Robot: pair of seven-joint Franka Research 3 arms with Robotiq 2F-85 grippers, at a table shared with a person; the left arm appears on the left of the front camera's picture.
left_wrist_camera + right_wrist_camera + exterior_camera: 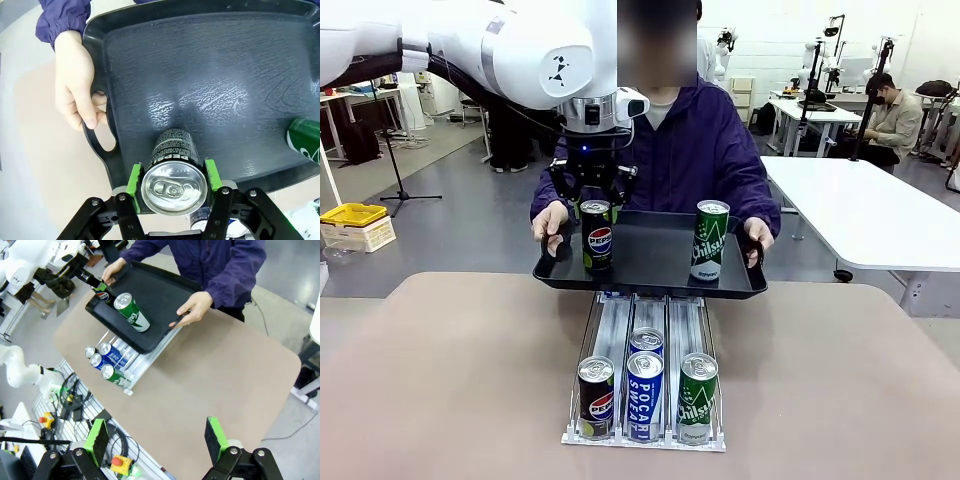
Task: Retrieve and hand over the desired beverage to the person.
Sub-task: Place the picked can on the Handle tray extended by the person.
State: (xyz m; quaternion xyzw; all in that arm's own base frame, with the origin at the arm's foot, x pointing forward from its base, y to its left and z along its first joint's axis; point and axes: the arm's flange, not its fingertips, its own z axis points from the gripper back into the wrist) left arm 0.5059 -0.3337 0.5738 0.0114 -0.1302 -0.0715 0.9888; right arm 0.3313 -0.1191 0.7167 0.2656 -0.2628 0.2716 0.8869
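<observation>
The desired beverage, a black Pepsi can (597, 235), stands upright on the left part of a black tray (650, 262), its silver top with the pull tab facing up. The green pads of the left gripper (173, 176) flank its rim on either side; whether they press it cannot be told. The person (695, 150), in a dark navy-purple hooded jacket over a pale shirt, stands at the far side of the table and holds the tray by its two end handles, one hand (76, 82) curled through the left handle.
</observation>
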